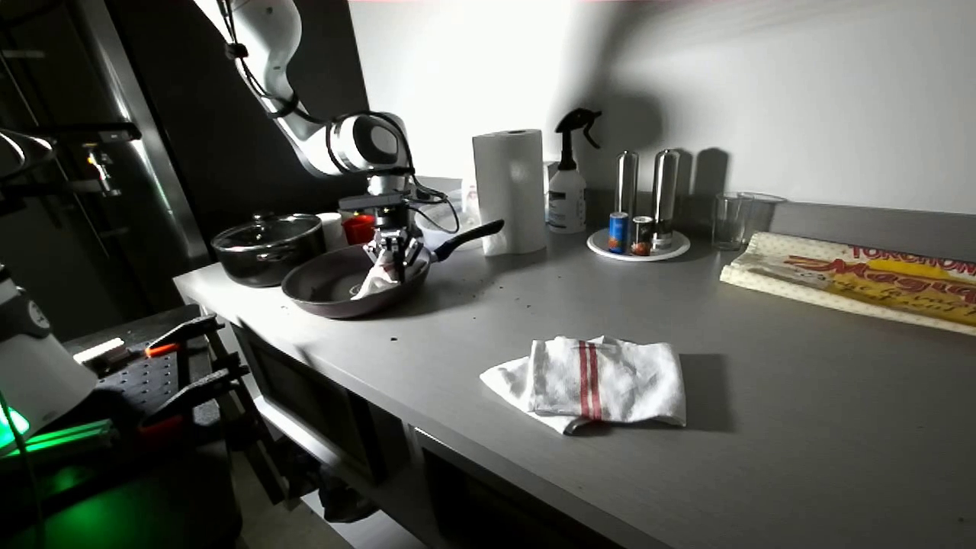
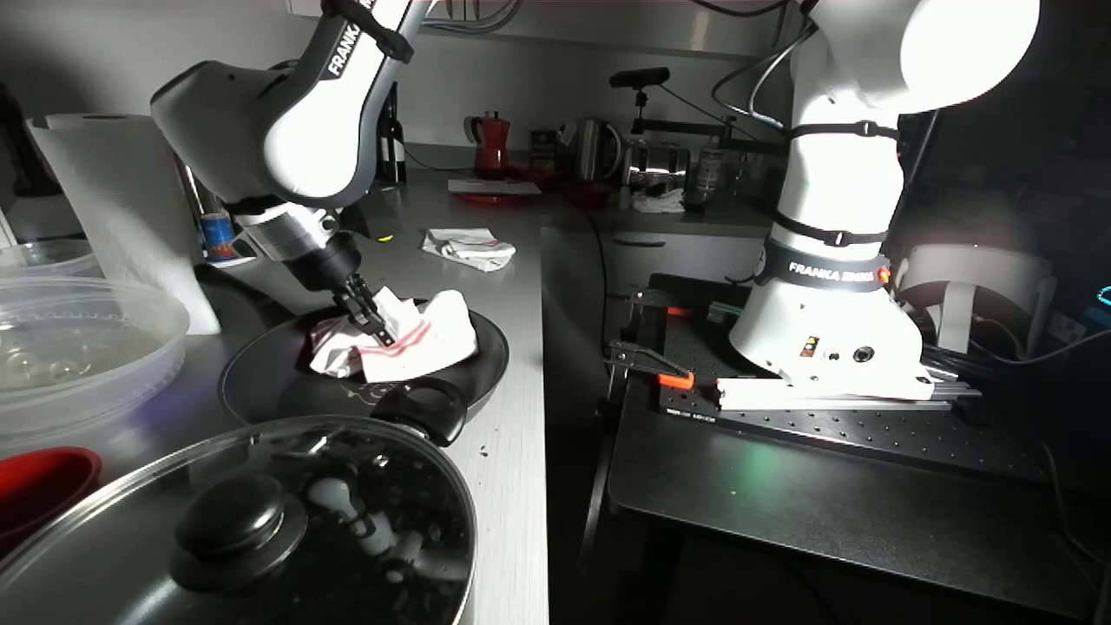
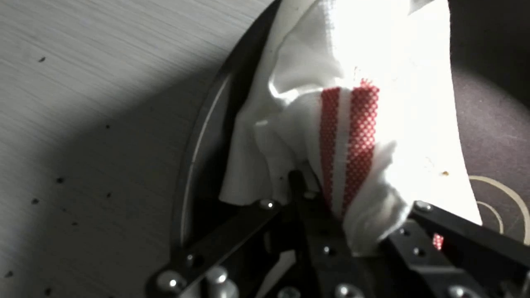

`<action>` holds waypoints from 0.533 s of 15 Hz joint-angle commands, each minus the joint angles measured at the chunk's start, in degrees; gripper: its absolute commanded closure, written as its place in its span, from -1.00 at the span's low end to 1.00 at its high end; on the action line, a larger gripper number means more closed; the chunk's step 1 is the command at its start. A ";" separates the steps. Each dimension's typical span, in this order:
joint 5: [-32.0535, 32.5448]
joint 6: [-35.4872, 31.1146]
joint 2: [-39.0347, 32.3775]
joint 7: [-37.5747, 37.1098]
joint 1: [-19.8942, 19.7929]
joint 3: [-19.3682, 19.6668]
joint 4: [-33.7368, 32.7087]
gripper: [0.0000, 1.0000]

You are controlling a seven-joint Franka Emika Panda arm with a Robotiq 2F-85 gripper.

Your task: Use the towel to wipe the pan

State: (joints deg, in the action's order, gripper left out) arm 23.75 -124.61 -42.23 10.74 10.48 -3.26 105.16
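The dark pan (image 1: 324, 288) lies on the counter, its black handle (image 1: 469, 237) pointing to the back right in an exterior view. A white towel with red stripes (image 2: 417, 338) is bunched inside the pan. My gripper (image 1: 394, 267) points down into the pan and is shut on this towel. In the wrist view, a fold of the towel (image 3: 397, 103) is pinched between the fingers (image 3: 352, 203), close to the pan's rim (image 3: 192, 161). The rest of the towel spreads over the pan's floor and wall. The fingertips are partly hidden by the cloth.
A lidded pot (image 1: 267, 244) stands beside the pan. A paper roll (image 1: 508, 191), a spray bottle (image 1: 566, 194) and a clear tub (image 2: 95, 365) stand behind. A second folded towel (image 1: 625, 381) lies on the counter. Crumbs (image 3: 60, 180) lie near the pan.
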 commanded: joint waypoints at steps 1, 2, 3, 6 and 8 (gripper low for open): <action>2.78 -0.29 -2.54 -1.15 3.22 0.01 -1.85 0.93; 3.38 -0.28 -2.73 -1.09 3.96 -0.16 -1.78 0.93; 3.76 0.08 -2.79 -0.63 4.57 -0.48 -1.62 0.93; 6.25 0.37 -3.04 -0.79 7.21 -0.97 -0.97 0.93; 8.75 0.59 -3.13 -1.00 9.49 -1.49 -0.01 0.93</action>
State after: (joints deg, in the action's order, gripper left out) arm 29.39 -123.50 -42.82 10.69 17.00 -3.96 105.05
